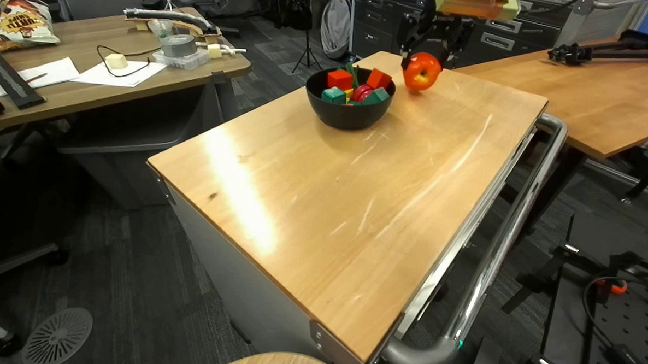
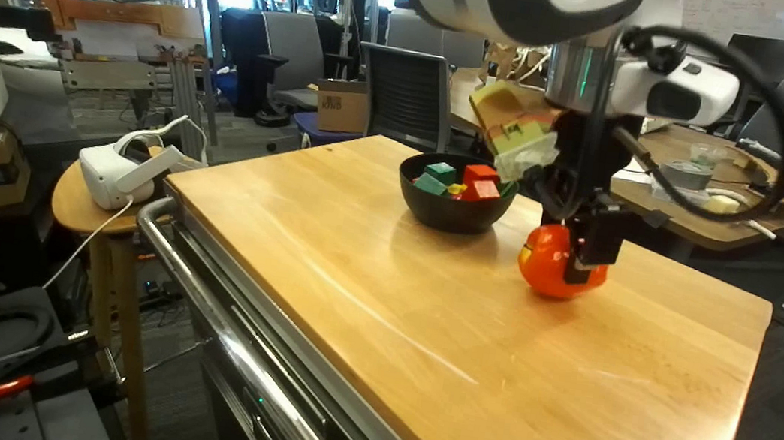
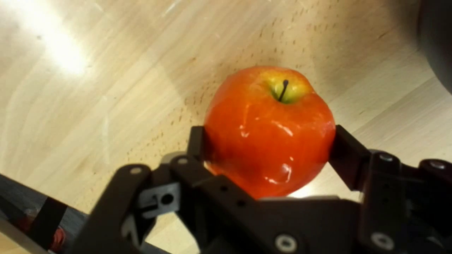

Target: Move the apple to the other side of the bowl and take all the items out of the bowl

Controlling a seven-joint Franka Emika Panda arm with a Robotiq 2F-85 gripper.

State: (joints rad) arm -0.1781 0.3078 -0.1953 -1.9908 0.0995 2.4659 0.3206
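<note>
Both fingertips press against opposite sides of the shiny red-orange apple (image 3: 261, 116), so my gripper (image 3: 270, 141) is shut on it. In both exterior views the apple (image 1: 421, 74) hangs at or just above the tabletop, beside the glossy black bowl (image 1: 348, 117). A dark part of the bowl (image 3: 438, 42) shows at the right edge of the wrist view. Inside the bowl lie a red cube (image 1: 339, 79), an orange-red cube (image 1: 379, 78), green cubes (image 1: 334, 95), a yellow piece (image 2: 455, 190) and a dark-red fruit (image 1: 363, 92). Their lower parts are hidden by the bowl's wall.
The wooden tabletop (image 1: 356, 205) has a metal handle rail (image 1: 513, 234) along one side. A cluttered desk (image 1: 106, 36) and a brown table (image 1: 606, 107) stand near it. A white headset (image 2: 117, 176) rests on a stool by the table's corner.
</note>
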